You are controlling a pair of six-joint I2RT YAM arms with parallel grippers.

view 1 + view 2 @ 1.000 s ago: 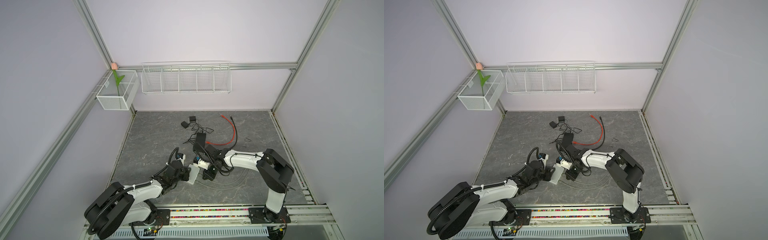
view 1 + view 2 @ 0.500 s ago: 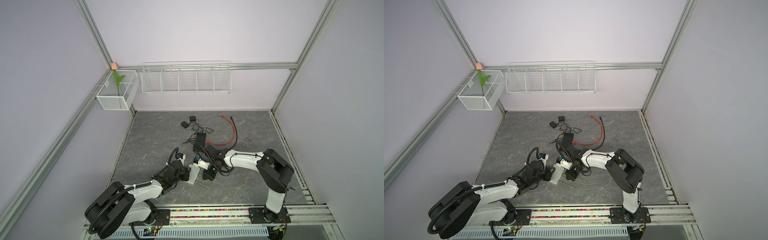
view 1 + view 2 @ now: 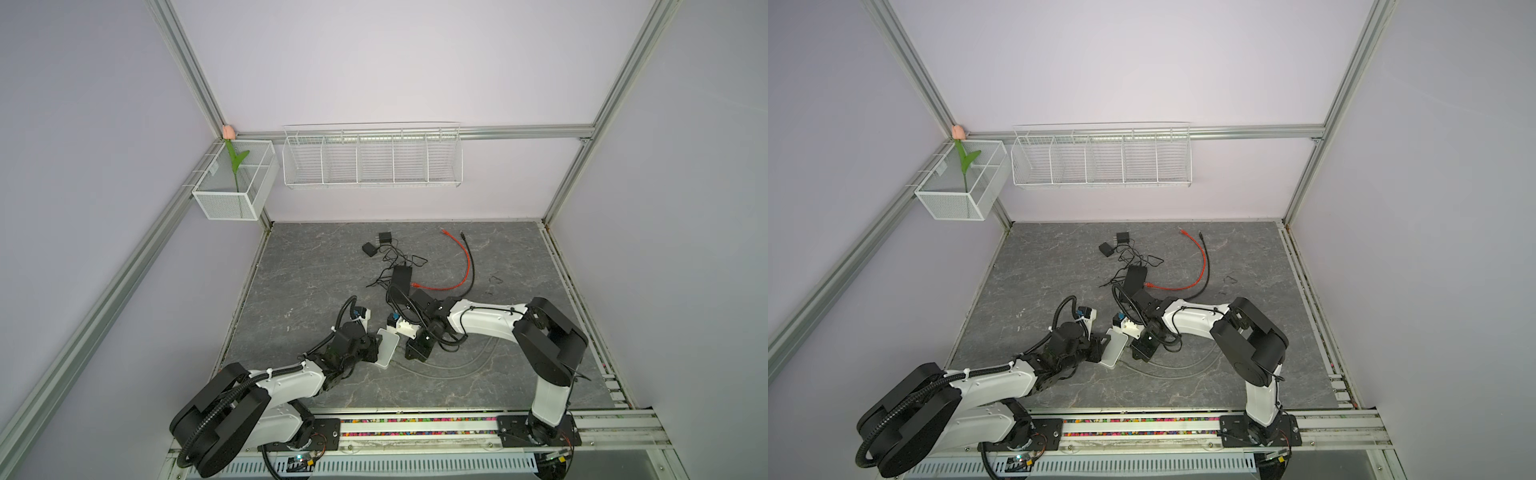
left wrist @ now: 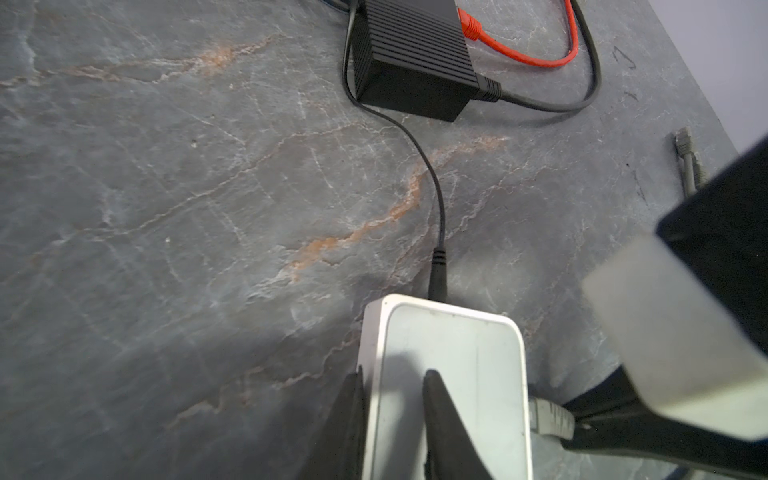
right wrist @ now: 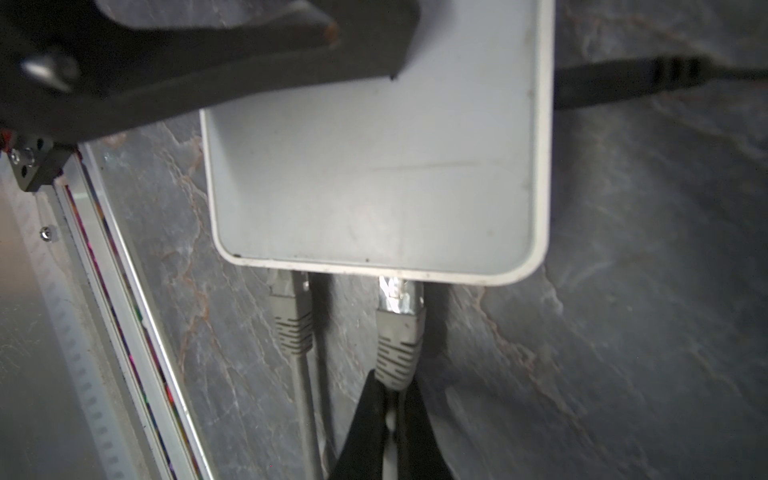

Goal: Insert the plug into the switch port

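The white switch [image 3: 387, 347] [image 3: 1115, 348] lies on the grey floor near the front middle. My left gripper [image 4: 395, 372] [image 3: 374, 348] is shut on its left edge, with one finger along its side and one on its top face [image 4: 457, 365]. My right gripper [image 5: 392, 386] [image 3: 412, 354] is shut on the cable just behind the ribbed boot of a grey plug [image 5: 400, 332]. The plug's metal tip sits at the switch's [image 5: 374, 174] port edge. Whether it is fully seated is hidden. A second grey plug [image 5: 291, 320] sits in a neighbouring port.
A black power lead [image 4: 438, 266] enters the switch's far end and runs to a black adapter box [image 4: 415, 54] [image 3: 401, 276]. A red cable [image 3: 466, 270] and black cords lie behind. A loose grey connector [image 4: 683, 143] lies apart. The base rail [image 5: 104, 291] runs close by.
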